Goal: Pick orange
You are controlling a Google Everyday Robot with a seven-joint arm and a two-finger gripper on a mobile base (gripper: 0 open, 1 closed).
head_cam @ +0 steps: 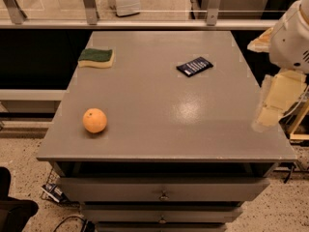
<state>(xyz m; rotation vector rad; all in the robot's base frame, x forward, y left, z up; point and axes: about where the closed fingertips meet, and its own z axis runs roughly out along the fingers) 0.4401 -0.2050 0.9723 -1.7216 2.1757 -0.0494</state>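
The orange (94, 120) is a small round fruit lying on the grey table (159, 81) near its front left corner. My gripper (274, 103) is cream-coloured and hangs from the white arm (292, 37) over the table's right edge, near the front. It is far to the right of the orange, apart from it, and holds nothing that I can see.
A green-and-yellow sponge (96, 58) lies at the back left of the table. A dark flat packet (194, 66) lies right of centre towards the back. A glass railing (145, 8) runs behind the table. Drawers (164, 190) are below its front edge.
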